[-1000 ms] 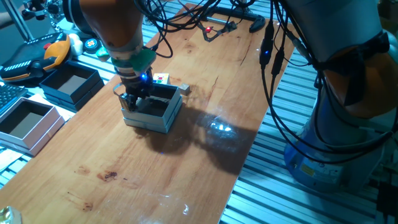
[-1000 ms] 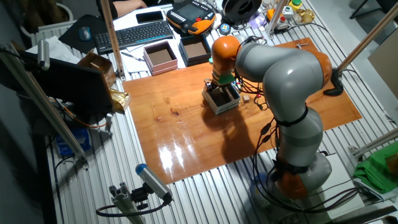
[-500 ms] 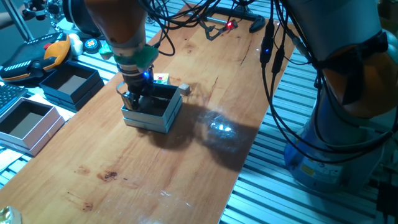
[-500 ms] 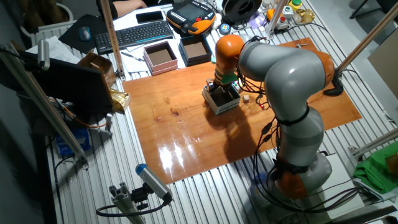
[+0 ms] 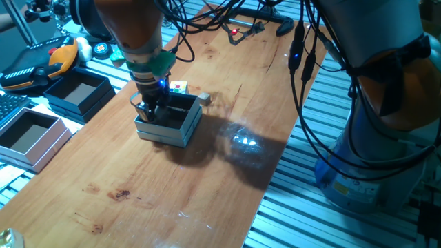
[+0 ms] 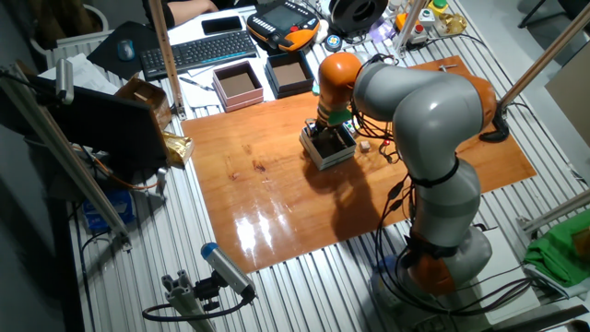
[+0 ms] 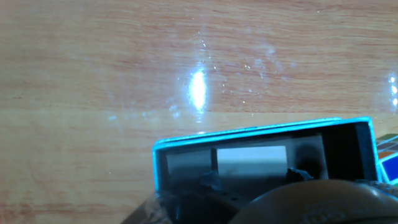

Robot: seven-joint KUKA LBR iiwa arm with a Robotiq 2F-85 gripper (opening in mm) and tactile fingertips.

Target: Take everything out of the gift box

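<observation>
The gift box (image 5: pixel 180 127) stands on the wooden table, pale grey-blue with a dark inside; it also shows in the other fixed view (image 6: pixel 324 156) and the hand view (image 7: pixel 186 147). My gripper (image 5: pixel 148 111) reaches down into its left part, fingers apart. In the hand view a plain grey cube (image 7: pixel 252 158) lies inside the box, just beyond and between my dark fingertips (image 7: pixel 210 182). The multicoloured puzzle cube (image 5: pixel 180 87) sits on the table right behind the box. The tiny pale grey block (image 5: pixel 204 99) lies on the table beside the box's far corner.
A dark navy box (image 5: pixel 77 93) and a larger white box with a brown inside (image 5: pixel 29 136) stand off the table's left edge. Cables and a black clamp (image 5: pixel 258 21) lie at the table's far end. The arm's base (image 5: pixel 386 138) stands to the right.
The gripper shifted very slightly inside the box and has just partly closed its fingers. The blocks on the table have not moved.
</observation>
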